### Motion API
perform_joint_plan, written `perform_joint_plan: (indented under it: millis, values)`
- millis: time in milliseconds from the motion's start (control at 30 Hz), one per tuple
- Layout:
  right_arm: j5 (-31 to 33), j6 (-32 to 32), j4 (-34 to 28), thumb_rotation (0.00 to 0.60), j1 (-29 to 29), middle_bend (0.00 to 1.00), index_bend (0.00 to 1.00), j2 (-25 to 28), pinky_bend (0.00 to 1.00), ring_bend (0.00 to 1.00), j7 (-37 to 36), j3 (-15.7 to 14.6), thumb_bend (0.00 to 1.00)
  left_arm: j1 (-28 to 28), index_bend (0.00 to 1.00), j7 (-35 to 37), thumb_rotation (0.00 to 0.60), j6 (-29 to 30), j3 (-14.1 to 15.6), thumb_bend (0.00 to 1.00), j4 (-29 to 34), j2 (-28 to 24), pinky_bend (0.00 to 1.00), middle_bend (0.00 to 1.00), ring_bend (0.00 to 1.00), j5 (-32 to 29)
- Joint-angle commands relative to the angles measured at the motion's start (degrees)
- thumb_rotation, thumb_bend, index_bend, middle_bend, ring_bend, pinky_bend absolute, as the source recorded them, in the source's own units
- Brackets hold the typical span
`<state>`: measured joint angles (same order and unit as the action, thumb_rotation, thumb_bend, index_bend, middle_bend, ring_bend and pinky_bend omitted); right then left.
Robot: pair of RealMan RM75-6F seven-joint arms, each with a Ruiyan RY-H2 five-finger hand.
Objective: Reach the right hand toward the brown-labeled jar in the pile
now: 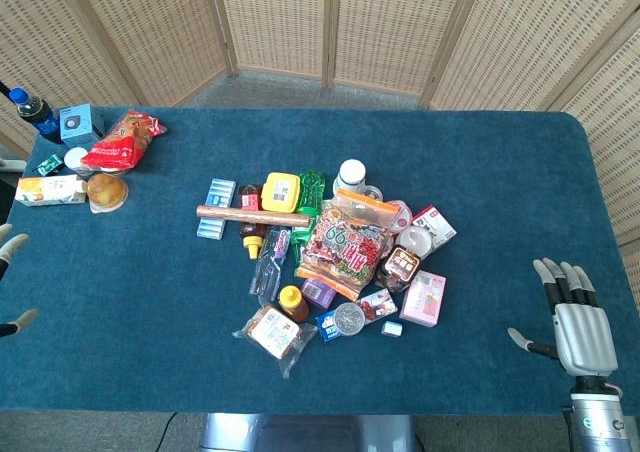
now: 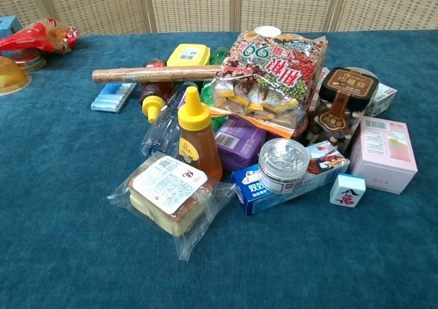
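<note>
The brown-labeled jar (image 1: 401, 266) lies at the right side of the pile, between the big snack bag (image 1: 345, 247) and a pink box (image 1: 424, 298). The chest view shows the jar (image 2: 342, 107) tilted, with a dark brown lid label and dark pieces inside. My right hand (image 1: 573, 320) hovers over the table's near right part, well right of the jar, fingers spread and holding nothing. Only the fingertips of my left hand (image 1: 12, 282) show at the far left edge, apart and empty. Neither hand appears in the chest view.
The pile holds a honey bottle (image 2: 195, 130), wrapped bread (image 2: 168, 189), a round tin (image 2: 283, 164), a mahjong tile (image 2: 347, 189), a brown roll (image 1: 252, 216) and a white bottle (image 1: 350, 175). More snacks and a bottle (image 1: 35, 112) sit at the far left corner.
</note>
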<state>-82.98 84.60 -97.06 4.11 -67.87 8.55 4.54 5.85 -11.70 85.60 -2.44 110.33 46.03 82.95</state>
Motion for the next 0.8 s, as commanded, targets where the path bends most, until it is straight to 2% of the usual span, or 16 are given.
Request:
perform_joint_plan:
  millis: [33,300,500,800]
  values:
    - [-0.1,0.0,-0.1,0.511,0.0,0.0,0.0,0.1,0.0,0.0,-0.1,0.0,0.0,-0.1,0.13,0.0,0.6,0.1,0.0,0.04,0.1,-0.1,0.0,0.0,0.0,0.1]
    - [0.6,-1.6,-0.6,0.509,0.4,0.0,0.0,0.1,0.0,0.0,-3.0,0.0,0.0,-0.4,0.13,0.0,0.6,0.6,-0.2,0.04,0.8,-0.3,0.0,0.0,0.0,0.3]
    - [3.6,-8.1,-1.0,0.51,3.1,0.0,0.0,-0.4,0.0,0.0,-9.9,0.8,0.0,-0.5,0.13,-0.6,0.6,0.7,-0.5,0.05,0.9,-0.4,0.0,0.0,0.0,0.0]
    - [8.0,-15.4,1.3,0.508,9.2,0.0,0.0,-6.2,0.0,0.0,-8.0,3.9,0.0,-0.7,0.13,-0.9,0.6,1.0,-0.8,0.04,1.0,-0.6,0.0,0.0,0.0,-0.3]
